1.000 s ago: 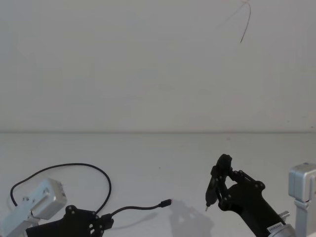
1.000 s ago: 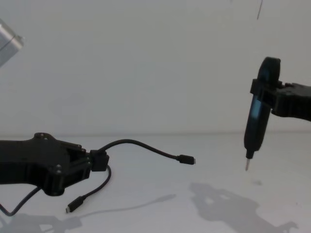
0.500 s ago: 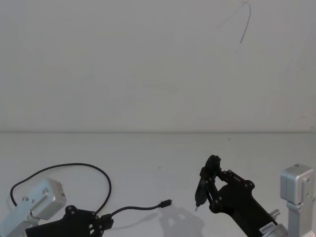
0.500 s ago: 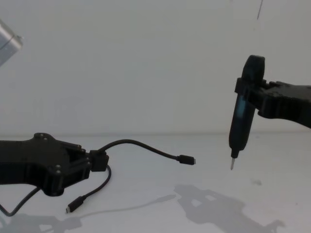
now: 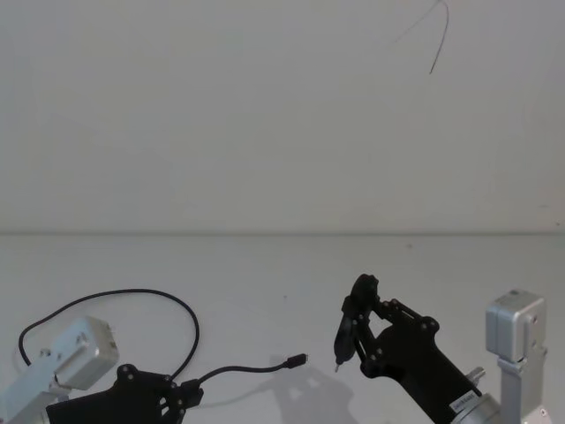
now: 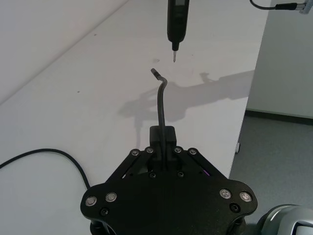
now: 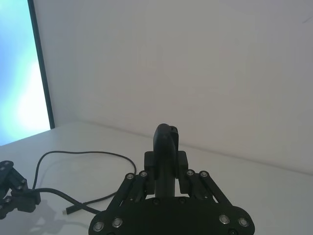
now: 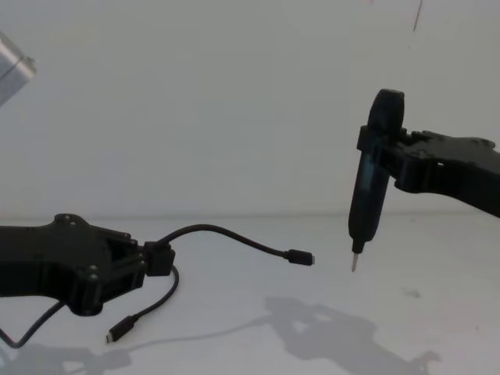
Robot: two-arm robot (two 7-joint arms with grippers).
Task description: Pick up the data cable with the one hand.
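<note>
Free end of data cable (image 6: pixel 160 110) rightward, level

Plain white wall (image 5: pixel 265 115) behind a white table (image 5: pixel 265 274) (grey floor (image 6: pixel 274 156) beside it).

Data cable (image 8: pixel 226 233): stretch inside the left gripper (image 8: pixel 147 260) hidden by its closed jaws; loop cut by chest view's left edge. Pen-shaped tool (image 7: pixel 166 142): metal tip hidden behind its own body in right wrist view.
</note>
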